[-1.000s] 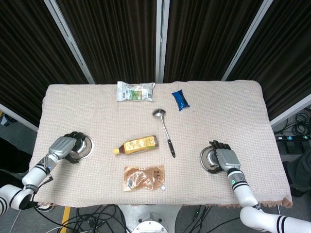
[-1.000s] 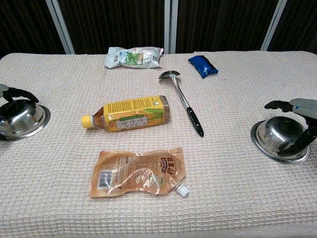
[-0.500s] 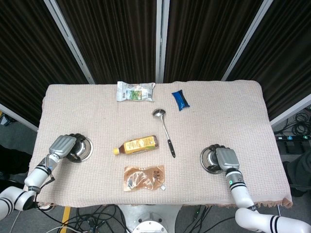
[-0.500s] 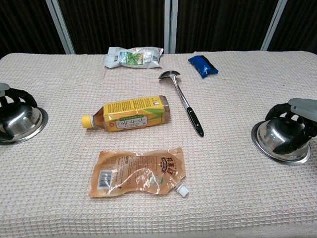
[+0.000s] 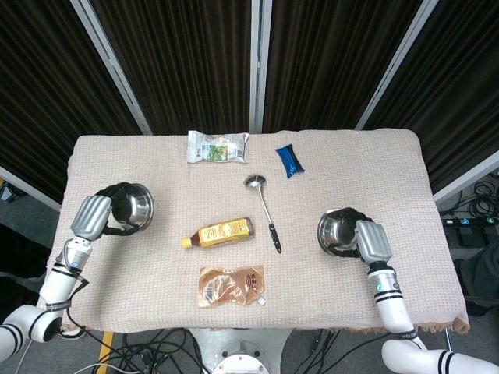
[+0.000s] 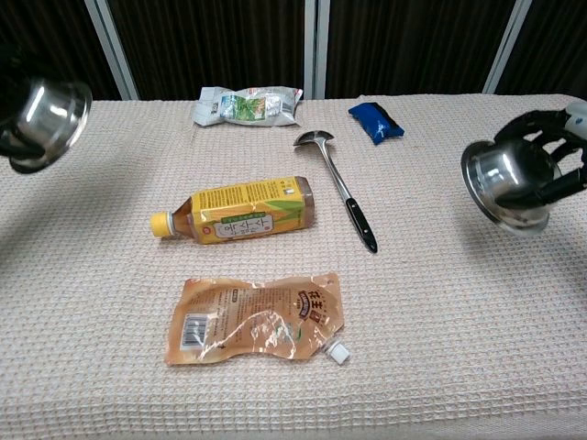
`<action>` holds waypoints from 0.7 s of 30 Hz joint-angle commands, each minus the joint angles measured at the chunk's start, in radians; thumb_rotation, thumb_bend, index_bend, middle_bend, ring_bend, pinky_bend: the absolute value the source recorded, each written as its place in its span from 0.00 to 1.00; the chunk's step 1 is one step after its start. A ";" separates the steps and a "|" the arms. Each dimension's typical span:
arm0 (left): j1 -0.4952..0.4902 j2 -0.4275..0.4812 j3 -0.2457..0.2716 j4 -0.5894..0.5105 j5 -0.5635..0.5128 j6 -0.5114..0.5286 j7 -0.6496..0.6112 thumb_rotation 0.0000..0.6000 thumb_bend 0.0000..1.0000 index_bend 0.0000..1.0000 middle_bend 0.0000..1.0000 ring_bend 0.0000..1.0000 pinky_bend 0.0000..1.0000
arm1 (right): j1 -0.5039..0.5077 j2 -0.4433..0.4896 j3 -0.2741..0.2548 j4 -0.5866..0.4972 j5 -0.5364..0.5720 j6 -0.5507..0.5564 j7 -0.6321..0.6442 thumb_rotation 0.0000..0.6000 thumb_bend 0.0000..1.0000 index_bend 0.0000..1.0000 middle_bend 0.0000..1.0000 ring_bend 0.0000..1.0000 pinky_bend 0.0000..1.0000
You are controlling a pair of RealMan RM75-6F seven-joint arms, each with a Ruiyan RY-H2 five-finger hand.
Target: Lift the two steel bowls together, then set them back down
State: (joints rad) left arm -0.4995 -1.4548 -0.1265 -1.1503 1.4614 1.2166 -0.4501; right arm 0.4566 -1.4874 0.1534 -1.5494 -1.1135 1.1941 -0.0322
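Observation:
Both steel bowls are off the table, tilted inward. My left hand (image 5: 92, 216) grips the left steel bowl (image 5: 134, 207), which shows at the chest view's left edge as the same left steel bowl (image 6: 41, 114). My right hand (image 5: 372, 240) grips the right steel bowl (image 5: 337, 231) from its outer side. In the chest view the right steel bowl (image 6: 509, 180) hangs above the cloth with my right hand (image 6: 561, 151) wrapped round its rim. The left hand is only partly in the chest view.
On the cloth-covered table (image 5: 156, 167) lie a yellow drink bottle (image 5: 219, 232), a brown pouch (image 5: 231, 285), a ladle (image 5: 265, 209), a blue packet (image 5: 289, 160) and a white-green packet (image 5: 217, 146) at the back.
Both hands closed on the bowls on the table, then raised them. The bowls now hang in the air, tipped toward the middle.

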 commanded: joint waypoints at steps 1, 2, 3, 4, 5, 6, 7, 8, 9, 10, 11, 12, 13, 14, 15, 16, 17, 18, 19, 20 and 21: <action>0.029 -0.017 -0.089 -0.169 0.006 0.121 -0.251 1.00 0.00 0.45 0.46 0.41 0.61 | 0.014 -0.129 0.086 0.205 -0.298 0.102 0.669 1.00 0.15 0.44 0.40 0.34 0.47; 0.028 -0.023 -0.099 -0.197 0.004 0.129 -0.291 1.00 0.00 0.45 0.46 0.42 0.61 | 0.028 -0.160 0.098 0.235 -0.310 0.104 0.765 1.00 0.15 0.44 0.40 0.34 0.47; 0.027 -0.032 -0.112 -0.227 -0.002 0.138 -0.339 1.00 0.00 0.46 0.46 0.42 0.61 | 0.048 -0.199 0.116 0.267 -0.322 0.102 0.887 1.00 0.15 0.44 0.40 0.34 0.47; 0.025 -0.039 -0.120 -0.246 -0.004 0.143 -0.368 1.00 0.00 0.46 0.46 0.42 0.61 | 0.065 -0.226 0.128 0.286 -0.328 0.096 0.976 1.00 0.15 0.44 0.40 0.34 0.47; 0.022 -0.047 -0.128 -0.261 -0.006 0.147 -0.391 1.00 0.00 0.46 0.46 0.42 0.61 | 0.082 -0.250 0.139 0.303 -0.331 0.086 1.058 1.00 0.15 0.44 0.40 0.34 0.47; 0.016 -0.059 -0.141 -0.278 -0.011 0.152 -0.411 1.00 0.00 0.46 0.46 0.42 0.61 | 0.107 -0.278 0.151 0.324 -0.334 0.066 1.155 1.00 0.15 0.44 0.40 0.34 0.47; 0.009 -0.067 -0.150 -0.289 -0.013 0.152 -0.418 1.00 0.00 0.46 0.46 0.42 0.61 | 0.128 -0.295 0.158 0.339 -0.337 0.046 1.218 1.00 0.15 0.44 0.40 0.34 0.47; 0.001 -0.075 -0.157 -0.300 -0.013 0.151 -0.423 1.00 0.00 0.46 0.46 0.42 0.61 | 0.149 -0.311 0.162 0.355 -0.342 0.025 1.276 1.00 0.15 0.44 0.40 0.34 0.47; -0.010 -0.086 -0.166 -0.314 -0.012 0.149 -0.431 1.00 0.00 0.47 0.46 0.42 0.61 | 0.179 -0.331 0.169 0.376 -0.345 -0.005 1.347 1.00 0.15 0.44 0.40 0.34 0.47; -0.018 -0.093 -0.170 -0.321 -0.009 0.147 -0.430 1.00 0.00 0.47 0.46 0.42 0.61 | 0.200 -0.346 0.173 0.392 -0.349 -0.024 1.392 1.00 0.15 0.44 0.40 0.34 0.47; -0.027 -0.100 -0.172 -0.326 -0.004 0.144 -0.426 1.00 0.00 0.47 0.46 0.42 0.61 | 0.220 -0.361 0.174 0.409 -0.355 -0.041 1.433 1.00 0.15 0.44 0.40 0.34 0.47; -0.036 -0.110 -0.171 -0.329 0.005 0.143 -0.416 1.00 0.00 0.47 0.46 0.42 0.61 | 0.245 -0.380 0.178 0.431 -0.361 -0.058 1.482 1.00 0.15 0.44 0.40 0.34 0.47; -0.042 -0.118 -0.169 -0.330 0.011 0.143 -0.405 1.00 0.00 0.47 0.46 0.42 0.61 | 0.262 -0.393 0.180 0.446 -0.366 -0.069 1.515 1.00 0.15 0.44 0.40 0.34 0.47; -0.047 -0.125 -0.168 -0.330 0.015 0.142 -0.397 1.00 0.00 0.47 0.46 0.42 0.61 | 0.279 -0.405 0.183 0.460 -0.369 -0.077 1.547 1.00 0.15 0.44 0.40 0.34 0.47; -0.053 -0.134 -0.164 -0.330 0.020 0.140 -0.389 1.00 0.00 0.47 0.46 0.42 0.61 | 0.299 -0.418 0.187 0.475 -0.374 -0.086 1.590 1.00 0.15 0.44 0.40 0.34 0.47; -0.056 -0.139 -0.162 -0.330 0.023 0.141 -0.383 1.00 0.00 0.47 0.46 0.42 0.61 | 0.312 -0.427 0.190 0.484 -0.378 -0.092 1.623 1.00 0.15 0.44 0.40 0.34 0.47; -0.059 -0.144 -0.160 -0.328 0.026 0.141 -0.377 1.00 0.00 0.47 0.46 0.42 0.61 | 0.325 -0.434 0.192 0.494 -0.382 -0.096 1.654 1.00 0.15 0.44 0.40 0.34 0.47; -0.061 -0.150 -0.158 -0.326 0.028 0.142 -0.373 1.00 0.00 0.47 0.46 0.42 0.61 | 0.339 -0.440 0.194 0.503 -0.386 -0.101 1.682 1.00 0.15 0.44 0.40 0.34 0.47; -0.064 -0.157 -0.158 -0.322 0.027 0.141 -0.369 1.00 0.00 0.47 0.47 0.42 0.61 | 0.356 -0.447 0.197 0.514 -0.391 -0.107 1.715 1.00 0.15 0.44 0.40 0.34 0.47; -0.067 -0.161 -0.156 -0.319 0.027 0.138 -0.366 1.00 0.00 0.47 0.47 0.42 0.61 | 0.368 -0.453 0.199 0.522 -0.393 -0.112 1.736 1.00 0.15 0.44 0.40 0.34 0.47; -0.071 -0.165 -0.154 -0.313 0.027 0.133 -0.363 1.00 0.00 0.47 0.47 0.42 0.61 | 0.385 -0.460 0.203 0.531 -0.393 -0.120 1.761 1.00 0.15 0.44 0.40 0.34 0.47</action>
State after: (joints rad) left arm -0.5677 -1.6168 -0.2824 -1.4670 1.4876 1.3527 -0.8157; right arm 0.7869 -1.9050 0.3341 -1.0659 -1.4801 1.1074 1.6653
